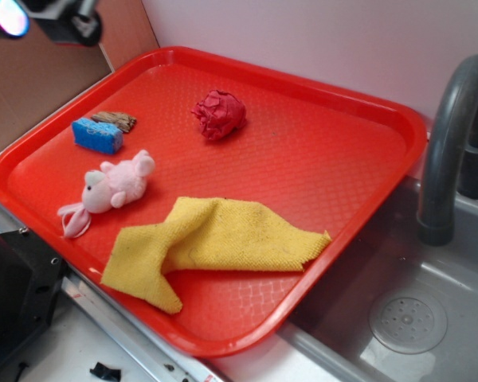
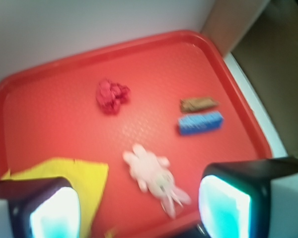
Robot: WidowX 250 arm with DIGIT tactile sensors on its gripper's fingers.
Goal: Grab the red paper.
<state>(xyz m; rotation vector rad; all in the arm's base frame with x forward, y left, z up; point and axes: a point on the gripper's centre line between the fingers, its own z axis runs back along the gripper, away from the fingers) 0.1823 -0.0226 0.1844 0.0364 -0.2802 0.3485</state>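
Note:
The red paper (image 1: 219, 114) (image 2: 112, 95) is a crumpled dark red wad lying toward the back of the big red tray (image 1: 358, 191) (image 2: 49, 119). My gripper (image 1: 40, 20) (image 2: 139, 210) hangs high over the tray's front left corner, far from the paper. Its jaws stand wide open with nothing between them. In the wrist view the two glowing pads (image 2: 54, 213) frame the pink plush toy (image 2: 154, 176), and the paper lies well beyond them. In the exterior view only part of the gripper shows at the top left.
On the tray lie a pink plush toy (image 1: 111, 189), a blue block (image 1: 97, 135) (image 2: 200, 122), a brown piece (image 1: 115, 120) (image 2: 198, 103) and a yellow cloth (image 1: 215, 243) (image 2: 87, 181). A grey faucet (image 1: 450, 143) and sink (image 1: 406, 322) stand to the right.

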